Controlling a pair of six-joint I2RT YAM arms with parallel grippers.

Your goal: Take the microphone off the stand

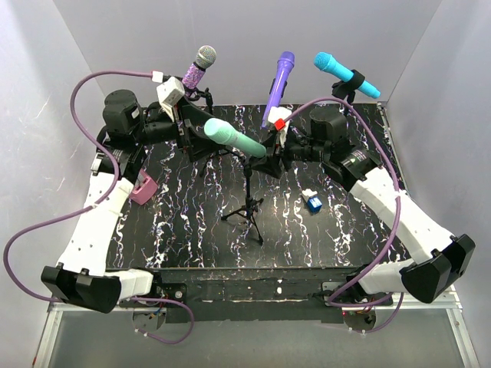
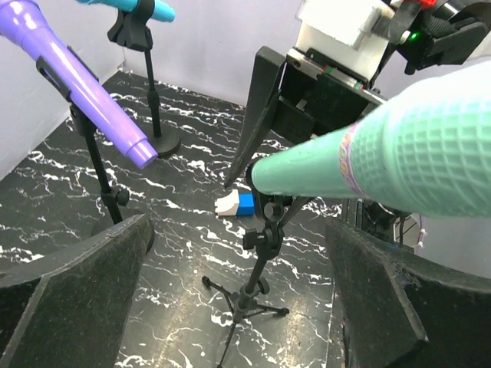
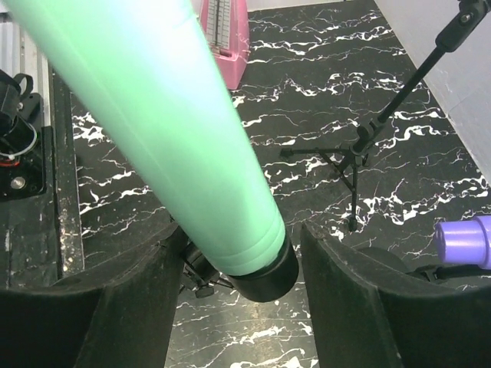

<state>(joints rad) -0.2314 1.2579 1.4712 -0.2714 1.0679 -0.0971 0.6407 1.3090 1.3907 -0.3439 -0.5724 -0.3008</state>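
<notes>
The mint-green microphone [image 1: 234,138] is seated in the clip of the tripod stand [image 1: 248,205] at the middle of the counter [image 1: 192,238], with its head to the left and its black-capped tail to the right. It is taken to be the task's microphone, since both arms are gathered on it. The right fingers [image 3: 360,307] are spread to either side of the handle's tail end; a gap is seen on one side, and contact on the other cannot be told. The left fingers [image 2: 69,299] are spread wide and hold nothing, with the microphone's head just ahead of them.

The step in hand is judged to be the approach to the grasp, with the microphone not yet lifted. The next move is judged to call for the right fingers to be closed on the handle and the microphone drawn out of the clip, while the light stand is kept from tipping.

Farther back, a glittery microphone [image 1: 198,67], a purple microphone [image 1: 280,77] and a cyan microphone [image 1: 345,73] are set on stands of their own. A small blue and white block [image 1: 313,202] is seen on the right of the counter. No brand, label or writing can be read; a thin coloured band [image 2: 349,161] circles the green microphone's neck, but nothing legible is made out on it
</notes>
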